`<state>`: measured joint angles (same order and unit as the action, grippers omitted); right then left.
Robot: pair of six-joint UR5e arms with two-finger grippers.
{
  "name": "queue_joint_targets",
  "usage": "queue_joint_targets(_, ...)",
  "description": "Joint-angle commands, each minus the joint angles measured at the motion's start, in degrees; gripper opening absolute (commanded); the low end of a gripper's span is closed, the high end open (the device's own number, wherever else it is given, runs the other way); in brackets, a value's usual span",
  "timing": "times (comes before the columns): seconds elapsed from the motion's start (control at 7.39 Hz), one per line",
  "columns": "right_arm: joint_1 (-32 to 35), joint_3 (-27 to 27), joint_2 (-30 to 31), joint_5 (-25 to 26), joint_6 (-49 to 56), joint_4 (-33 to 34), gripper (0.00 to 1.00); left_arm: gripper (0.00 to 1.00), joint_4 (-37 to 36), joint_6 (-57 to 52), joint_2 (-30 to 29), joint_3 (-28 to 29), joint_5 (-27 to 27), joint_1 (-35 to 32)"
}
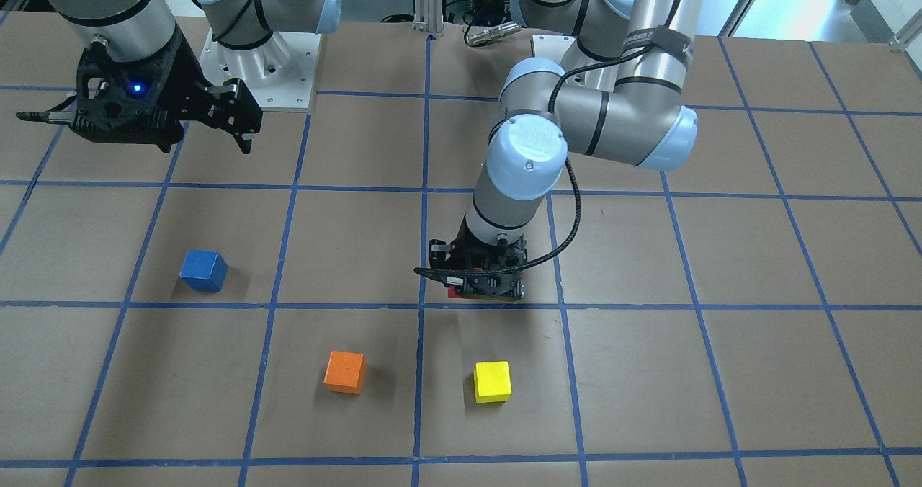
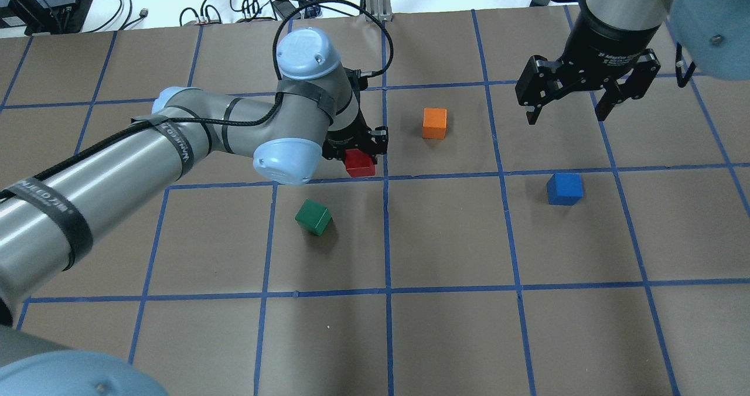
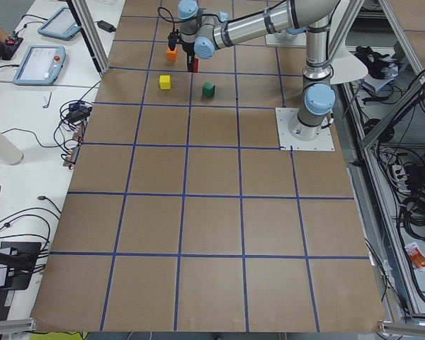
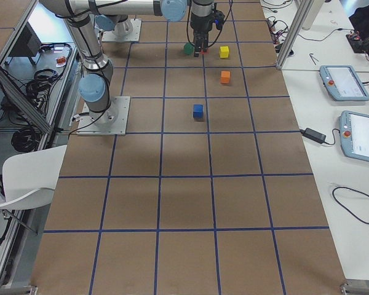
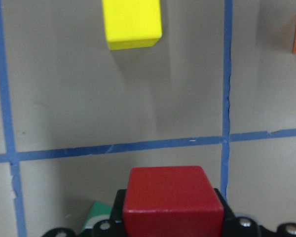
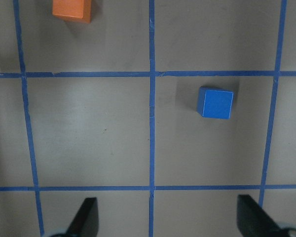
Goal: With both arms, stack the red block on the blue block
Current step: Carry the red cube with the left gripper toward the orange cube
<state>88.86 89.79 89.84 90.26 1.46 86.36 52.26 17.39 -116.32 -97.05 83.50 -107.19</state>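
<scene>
One grasp looks done: left gripper (image 2: 357,150) has its jaws closed on the red block (image 2: 360,163). Right gripper (image 2: 566,116) is wide open and empty, with the blue block (image 2: 565,188) at its 6 o'clock in the overhead view. Next is probably releasing the red block. Left wrist view shows the clamp; front view mostly hides it.

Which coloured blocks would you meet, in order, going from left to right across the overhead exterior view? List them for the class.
green block → red block → orange block → blue block
</scene>
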Motion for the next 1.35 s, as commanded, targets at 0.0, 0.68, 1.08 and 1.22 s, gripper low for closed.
queue_joint_targets(0.0,0.0,0.0,0.0,-0.1,-0.1,-0.1,1.00,0.00,0.0,3.2,-5.2,5.2,4.1,-3.5)
queue_joint_targets(0.68,0.0,0.0,-0.1,0.0,0.1,-0.1,1.00,0.99,-0.2,4.0,-7.4,4.4,5.1,-5.7)
queue_joint_targets(1.08,0.0,0.0,0.0,-0.1,0.2,-0.1,1.00,1.00,9.5,-1.9,-2.0,5.5,6.1,-0.7)
queue_joint_targets(1.22,0.0,0.1,-0.1,-0.1,0.1,-0.1,1.00,1.00,15.6,-3.8,1.2,8.0,5.8,1.9)
